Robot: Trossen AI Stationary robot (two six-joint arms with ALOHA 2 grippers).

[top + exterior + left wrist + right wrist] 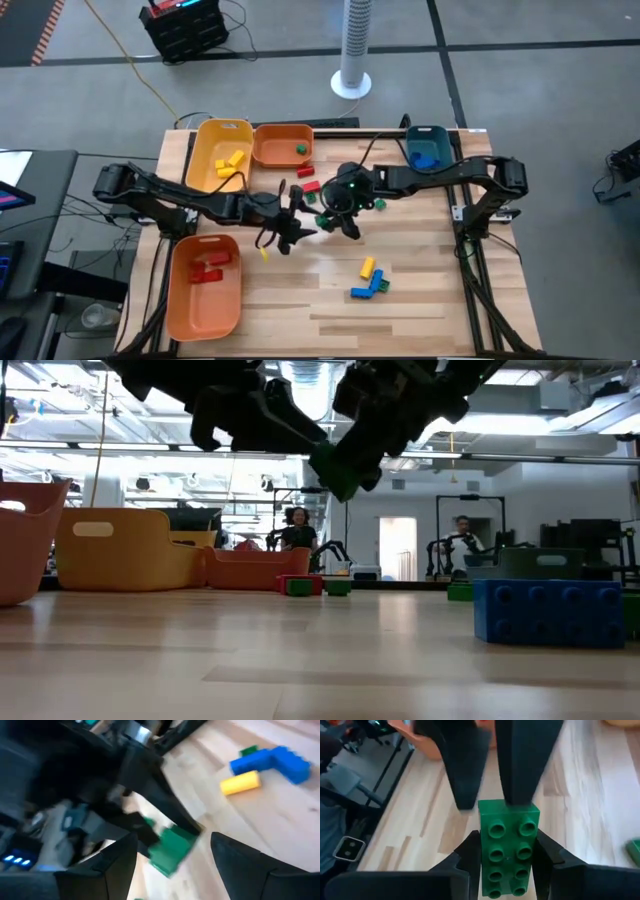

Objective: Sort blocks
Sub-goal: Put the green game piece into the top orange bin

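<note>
Green was what I noticed first: the right gripper (509, 845) had its two fingers closed on a green brick (508, 851), studs facing the wrist camera, one finger pressed on each long side. In the high view that gripper (335, 215) sat at the middle of the frame, above the table (420, 300), and the low view showed the brick (336, 466) lifted clear of the wood near the top centre.

My left gripper (292, 228) was just left of it in the overhead picture, close beside the right one, fingers spread apart and empty. Its wrist camera looked past both dark fingers at the held green brick (171, 849) hanging between them but farther off.

Loose blocks still lay on the table: a blue and yellow cluster (369, 279) in the lower middle right of the high view, and a red one (309, 186) and another green one (379, 204) near centre. Yellow bricks lay in the yellow bin (205, 150) at upper left, a green one in the small orange bin (272, 148) beside it, red ones in the large orange bin (195, 305) at lower left, and a blue one in the teal bin (443, 145) at upper right.

Beyond the table, the low view showed two people (297, 528) far back in the room.
</note>
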